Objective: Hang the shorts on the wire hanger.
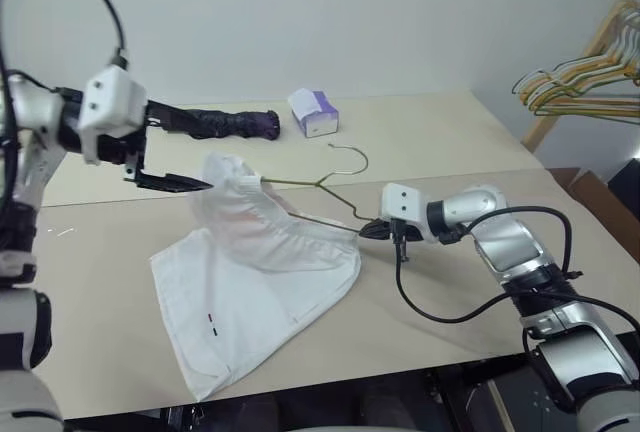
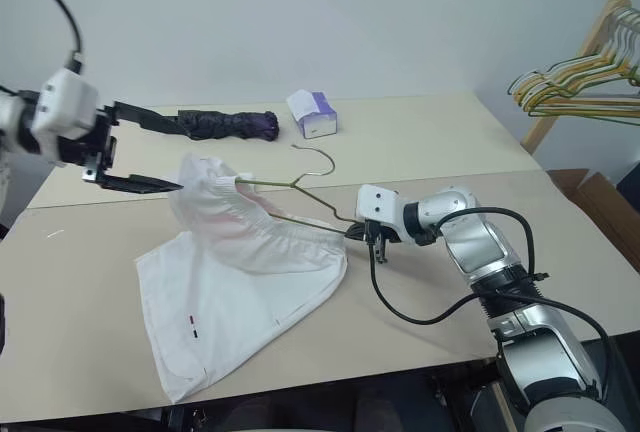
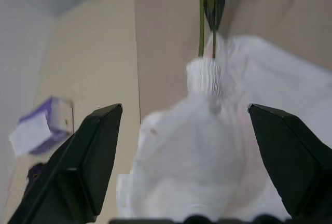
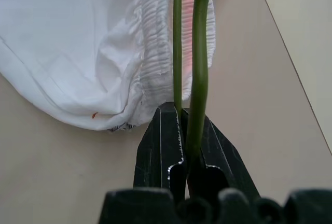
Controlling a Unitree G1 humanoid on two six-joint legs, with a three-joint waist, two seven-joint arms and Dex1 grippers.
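Shorts [image 1: 255,282]: soft white cloth lying nearest the camera, waist end threading onto the hanger, between both grippers.
Wire hanger [image 1: 310,187]: thin olive wire, triangular, hook pointing away.
Right gripper [image 1: 372,230]: clenching on the hanger's corner.
Left gripper [image 1: 172,183]: standing released, just beside the raised elastic waistband.
Step advice: right gripper holding level; left gripper re-pinching gathered elastic, drawing it along the wire.

The white cloth shorts [image 1: 262,272] are lying mid-table, their stretchy waist lifting over the thin olive wire hanger [image 1: 322,184].
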